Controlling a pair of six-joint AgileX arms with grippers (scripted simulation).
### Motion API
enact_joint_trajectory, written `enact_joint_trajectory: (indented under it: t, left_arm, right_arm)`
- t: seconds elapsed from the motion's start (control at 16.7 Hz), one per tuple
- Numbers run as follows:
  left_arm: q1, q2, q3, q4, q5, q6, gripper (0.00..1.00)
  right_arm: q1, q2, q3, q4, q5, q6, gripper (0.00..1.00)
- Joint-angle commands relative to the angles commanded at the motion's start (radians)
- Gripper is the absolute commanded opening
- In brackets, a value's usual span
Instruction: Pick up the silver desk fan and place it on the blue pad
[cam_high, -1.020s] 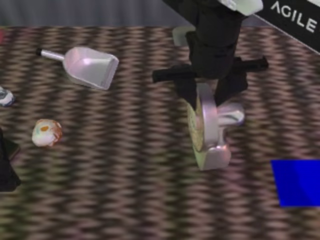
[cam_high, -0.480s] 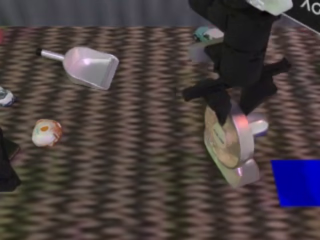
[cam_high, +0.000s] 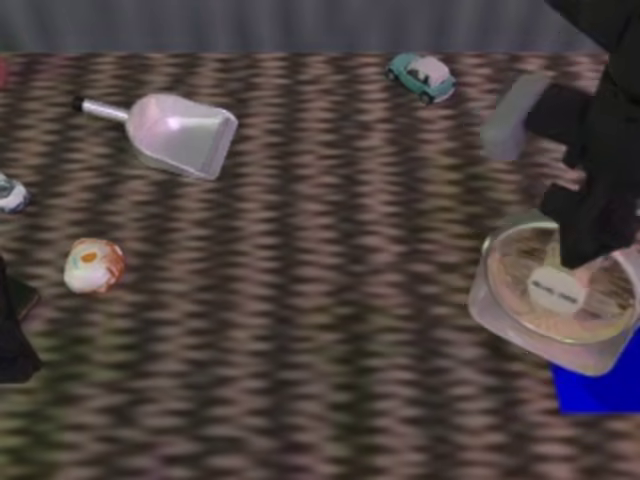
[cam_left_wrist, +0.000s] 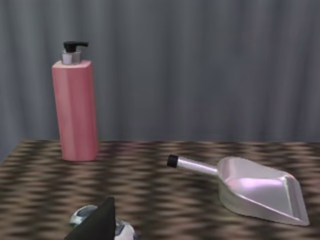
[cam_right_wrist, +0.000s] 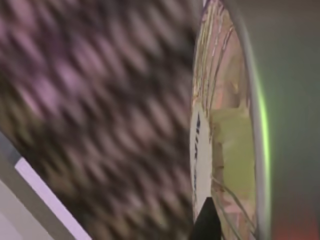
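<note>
The silver desk fan (cam_high: 555, 290) hangs at the table's right side, its round head tipped so the tan grille faces up. My right gripper (cam_high: 595, 250) is shut on the head's rim from the far side. The fan covers most of the blue pad (cam_high: 590, 395); only the pad's near strip shows below it. In the right wrist view the grille (cam_right_wrist: 225, 125) is right of the middle, with one black fingertip (cam_right_wrist: 206, 225) against its face. My left arm (cam_high: 12, 340) is parked at the left edge.
A silver scoop (cam_high: 180, 132) (cam_left_wrist: 255, 187) lies at the back left. A teal toy car (cam_high: 422, 76) sits at the back, a round bread-like item (cam_high: 93, 265) and a sneaker (cam_high: 10, 192) at the left. A pink pump bottle (cam_left_wrist: 75, 112) stands at the far left.
My right gripper has carried the fan to the right, over the blue pad. The fan's head has tipped from edge-on to face-up. The toy car has come into sight behind it.
</note>
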Motion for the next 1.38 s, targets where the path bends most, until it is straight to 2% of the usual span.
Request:
enact_joint_trajectory:
  t: [0.3, 0.54, 0.72, 1.02, 1.38]
  left_arm:
    - [0.0, 0.0, 0.0, 0.0, 0.0, 0.0, 1.0]
    - [0.0, 0.0, 0.0, 0.0, 0.0, 0.0, 1.0]
    - [0.0, 0.0, 0.0, 0.0, 0.0, 0.0, 1.0]
    - [0.0, 0.0, 0.0, 0.0, 0.0, 0.0, 1.0]
    - [0.0, 0.0, 0.0, 0.0, 0.0, 0.0, 1.0]
  right_arm:
    - [-0.106, -0.165, -0.19, 0.076, 0.031, -0.479, 0.0]
    - [-0.165, -0.242, -0.305, 0.126, 0.067, -0.7, 0.0]
    - [-0.182, -0.26, -0.337, 0.141, 0.08, -0.753, 0.0]
    - [-0.176, -0.256, -0.338, 0.143, 0.079, -0.751, 0.0]
    - [-0.182, -0.244, -0.458, 0.278, 0.08, -0.754, 0.0]
